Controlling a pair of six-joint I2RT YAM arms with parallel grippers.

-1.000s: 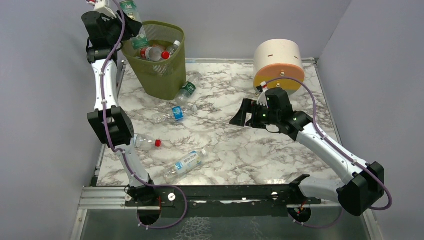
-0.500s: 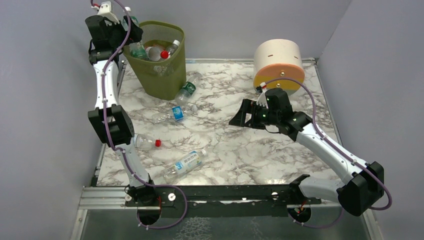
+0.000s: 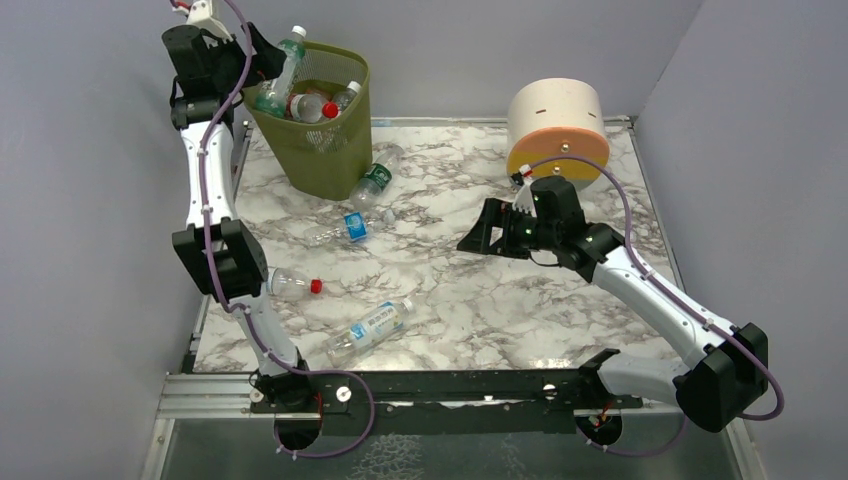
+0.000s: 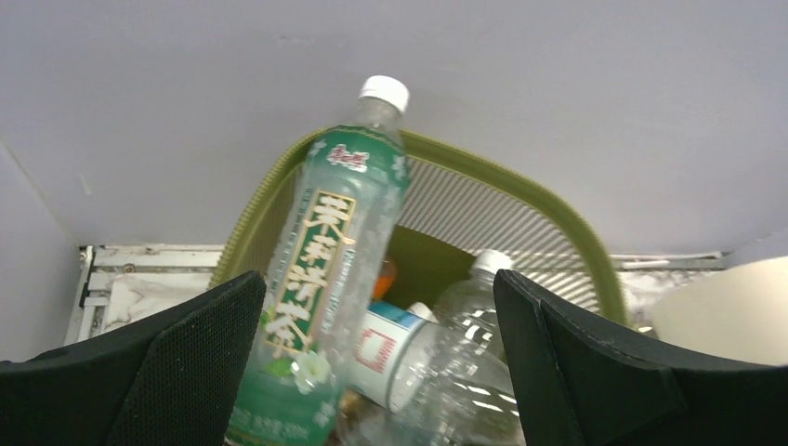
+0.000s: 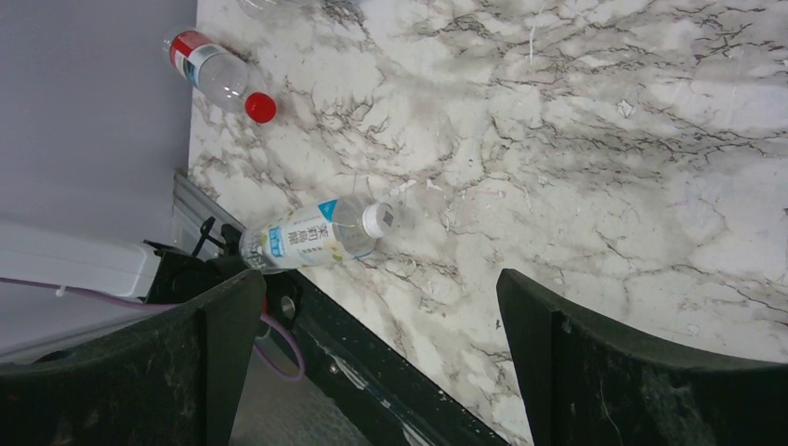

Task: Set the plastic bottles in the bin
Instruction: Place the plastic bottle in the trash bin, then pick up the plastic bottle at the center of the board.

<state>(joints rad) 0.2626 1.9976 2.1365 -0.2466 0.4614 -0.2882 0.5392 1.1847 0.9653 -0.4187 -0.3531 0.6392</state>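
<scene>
The olive mesh bin (image 3: pixel 320 150) stands at the back left with several plastic bottles inside. My left gripper (image 3: pixel 252 62) hangs open over its left rim (image 4: pixel 520 186). A green-labelled bottle (image 4: pixel 325 279) leans free between the spread jaws, its base among the bottles in the bin and its white cap (image 3: pixel 297 33) above the rim. On the table lie a green-labelled bottle (image 3: pixel 375 180), a blue-labelled one (image 3: pixel 340 228), a red-capped one (image 3: pixel 293 285) and a white-labelled one (image 3: pixel 370 325). My right gripper (image 3: pixel 478 238) hovers open and empty at mid-table.
A cream cylinder (image 3: pixel 556 125) with orange and yellow bands stands at the back right, just behind the right arm. The right wrist view looks down on the red-capped bottle (image 5: pixel 218 74), the white-labelled bottle (image 5: pixel 311 234) and the black front rail (image 5: pixel 372 372).
My left gripper has opened and let go of the green-labelled bottle, which has dropped into the bin and tipped towards its right. The right arm has stayed still.
</scene>
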